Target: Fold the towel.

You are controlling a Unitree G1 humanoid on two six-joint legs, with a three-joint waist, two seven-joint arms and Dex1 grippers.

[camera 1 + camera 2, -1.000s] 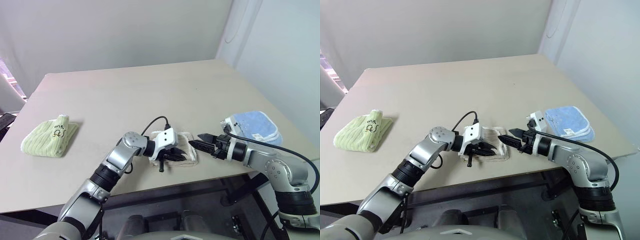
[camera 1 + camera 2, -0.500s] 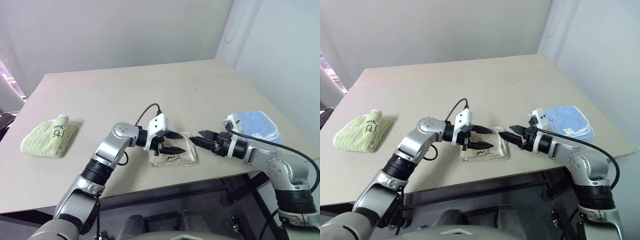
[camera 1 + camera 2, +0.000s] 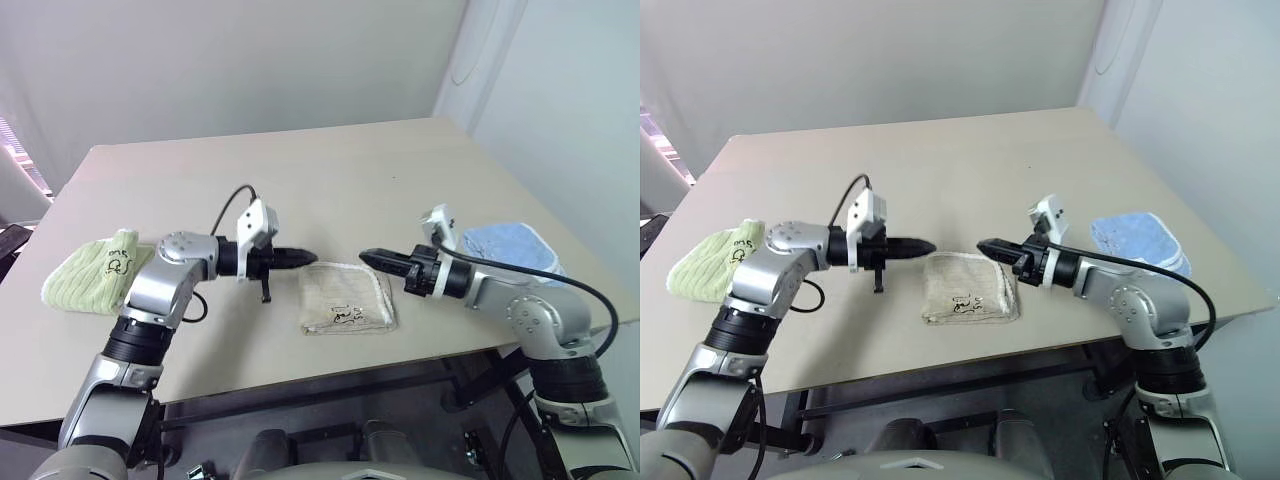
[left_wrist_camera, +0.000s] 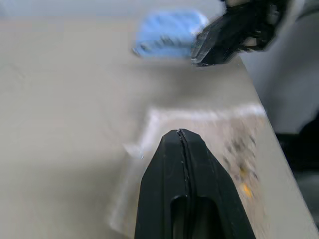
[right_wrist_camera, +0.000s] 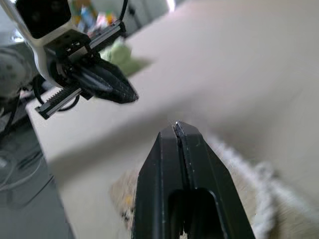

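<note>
The towel (image 3: 346, 298) lies folded into a small beige square near the front edge of the table (image 3: 300, 180), its dark embroidered mark facing up on the half nearest the robot. A second ago both grippers were down at it, the left one pressed onto its left part with fingers parted and the right one open at its right edge; now both have drawn back and lifted off. The left gripper (image 3: 306, 257) hangs just off the towel's left far corner, clenched on nothing, pointing across toward the other arm. The right gripper (image 3: 368, 258) hovers over the towel's right far corner, likewise clenched and empty, tip aimed back at the left one. The towel itself has stayed put, and it now lies fully uncovered. Well to the towel's left sits the light green folded towel (image 3: 98, 272), and to its right, at the table's edge, the light blue folded towel (image 3: 515, 247), partly behind the right arm. The left wrist view looks along its own closed fingers (image 4: 184, 189) at the towel's white corded edge and the blue towel beyond; the right wrist view shows its pressed-together fingers (image 5: 187, 184) above that same white cord, with the left gripper opposite.
</note>
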